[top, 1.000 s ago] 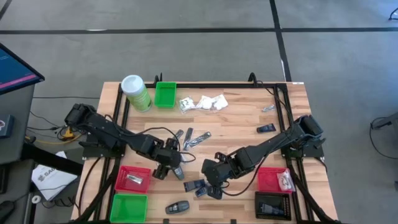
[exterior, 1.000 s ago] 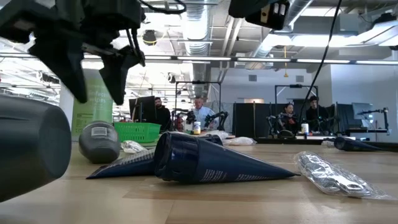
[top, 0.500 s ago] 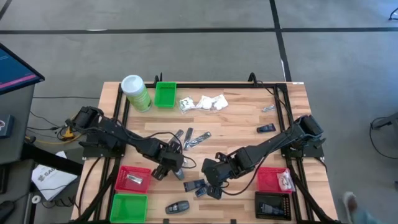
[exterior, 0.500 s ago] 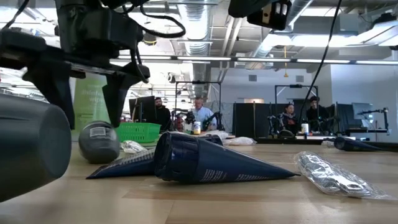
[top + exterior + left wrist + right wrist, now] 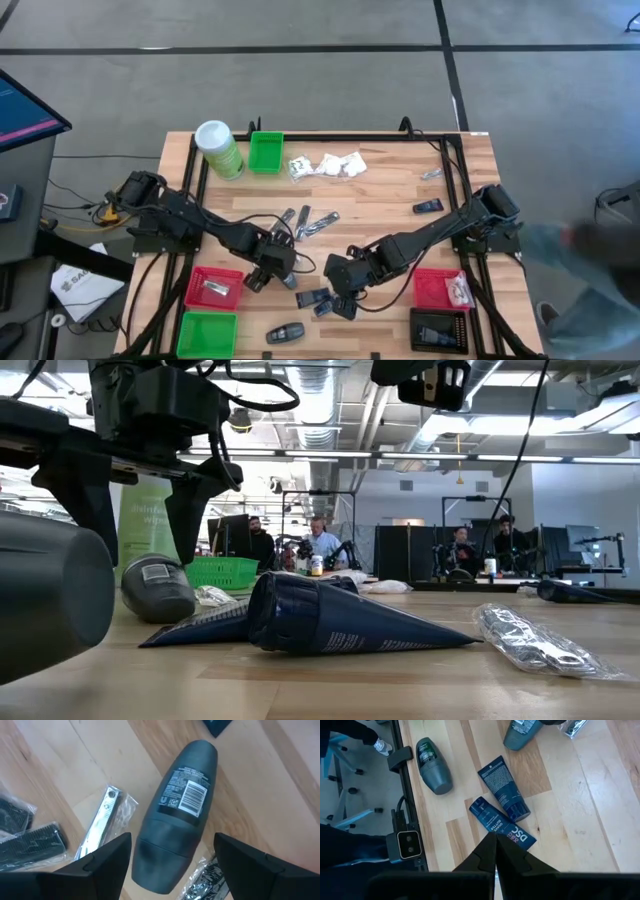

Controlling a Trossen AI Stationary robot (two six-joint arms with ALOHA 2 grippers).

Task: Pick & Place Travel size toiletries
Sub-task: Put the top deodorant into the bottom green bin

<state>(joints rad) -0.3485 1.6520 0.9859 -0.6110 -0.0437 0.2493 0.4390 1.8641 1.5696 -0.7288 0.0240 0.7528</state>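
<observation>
Left wrist view: left gripper [image 5: 172, 857] spread wide, holding nothing, fingers straddling a dark grey roll-on bottle [image 5: 176, 815] lying on the table [image 5: 250, 775]. Beside one finger, a bagged silvery clipper [image 5: 100, 825] and black combs [image 5: 30, 842]; by the other, a crinkly dark sachet [image 5: 207, 877]. Right gripper [image 5: 495, 851] pinched shut, empty, above two dark blue tubes [image 5: 502, 787], with a second roll-on [image 5: 434, 765] further off near the table edge.
</observation>
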